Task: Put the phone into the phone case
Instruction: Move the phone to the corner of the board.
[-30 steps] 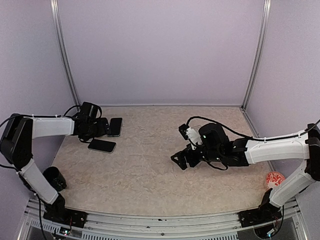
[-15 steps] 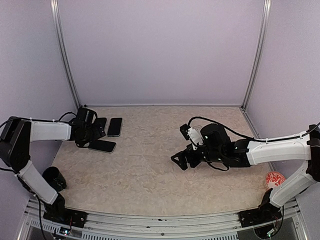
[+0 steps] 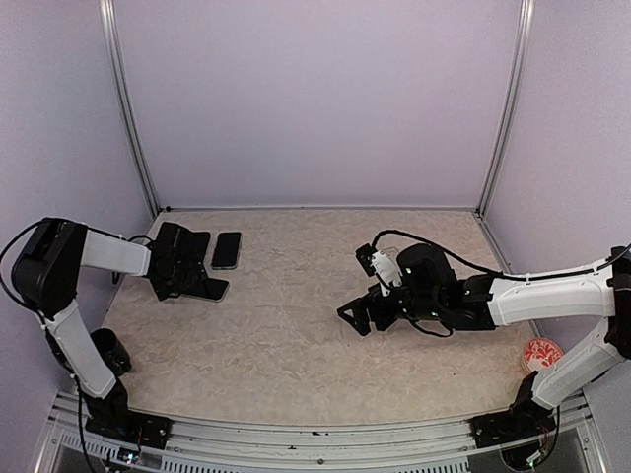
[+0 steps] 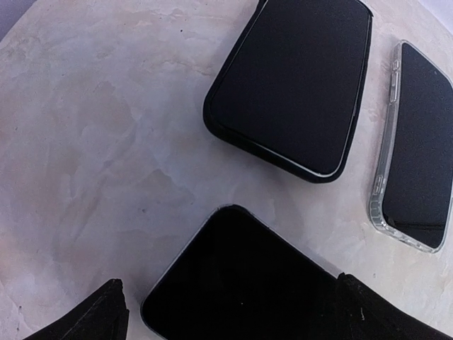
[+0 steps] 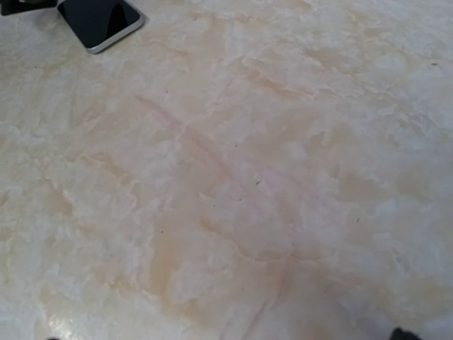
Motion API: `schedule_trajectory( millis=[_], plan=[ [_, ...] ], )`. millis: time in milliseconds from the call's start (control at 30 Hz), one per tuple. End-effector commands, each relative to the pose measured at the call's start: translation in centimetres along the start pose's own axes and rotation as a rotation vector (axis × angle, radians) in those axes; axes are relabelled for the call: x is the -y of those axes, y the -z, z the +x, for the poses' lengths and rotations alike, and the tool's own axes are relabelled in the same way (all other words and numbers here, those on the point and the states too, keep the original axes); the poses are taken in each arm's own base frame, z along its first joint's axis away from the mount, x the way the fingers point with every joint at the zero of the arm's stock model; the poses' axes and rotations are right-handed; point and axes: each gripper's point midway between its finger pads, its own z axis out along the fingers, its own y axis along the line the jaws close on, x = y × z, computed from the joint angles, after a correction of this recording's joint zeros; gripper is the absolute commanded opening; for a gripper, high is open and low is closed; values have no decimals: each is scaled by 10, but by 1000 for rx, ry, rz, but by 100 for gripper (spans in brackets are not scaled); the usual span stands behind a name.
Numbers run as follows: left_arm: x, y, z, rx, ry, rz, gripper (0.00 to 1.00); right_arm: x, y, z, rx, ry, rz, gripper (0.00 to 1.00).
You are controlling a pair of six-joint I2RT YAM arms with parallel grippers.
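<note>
Three dark slabs lie at the table's far left. The nearest is a bare black phone [image 4: 241,283] [image 3: 204,287] with a thin silver edge. My left gripper [image 4: 237,315] [image 3: 185,282] hangs open over its near end, one black finger [image 4: 92,319] on each side, apart from it. Beyond it lies a phone in a black case [image 4: 290,85]. To the right, the clear phone case [image 4: 381,177] [image 3: 226,250] shows a dark face inside its rim. My right gripper [image 3: 355,317] stands open mid-table, over bare marble. The bare phone [image 5: 99,21] shows far off in the right wrist view.
A black cup-like object [image 3: 104,350] sits by the left arm's base. A red-and-white round object [image 3: 540,353] lies at the near right edge. Lilac walls with metal posts close in the table on three sides.
My left gripper has drawn back from the two far phones toward the near left and now straddles the bare phone's end. The right arm has hardly moved.
</note>
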Motion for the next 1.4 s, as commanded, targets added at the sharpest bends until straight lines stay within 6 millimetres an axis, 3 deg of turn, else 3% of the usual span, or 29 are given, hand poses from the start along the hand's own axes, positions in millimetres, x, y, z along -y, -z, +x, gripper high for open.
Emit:
schedule_trajectory(
  millis=[0, 367, 700, 1200, 1367],
  plan=[
    [9, -6, -14, 19, 31, 34, 99, 0, 4, -5, 27, -17, -8, 100],
    [27, -23, 5, -57, -9, 112, 99, 0, 4, -5, 29, -14, -8, 100],
    [62, -23, 23, -76, -110, 159, 99, -1, 3, -7, 31, -14, -13, 100],
    [89, -20, 48, -109, -181, 187, 99, 0, 3, -7, 29, -7, -8, 100],
    [88, -16, 53, -106, -191, 175, 99, 0, 2, -6, 21, -1, -6, 100]
  ],
)
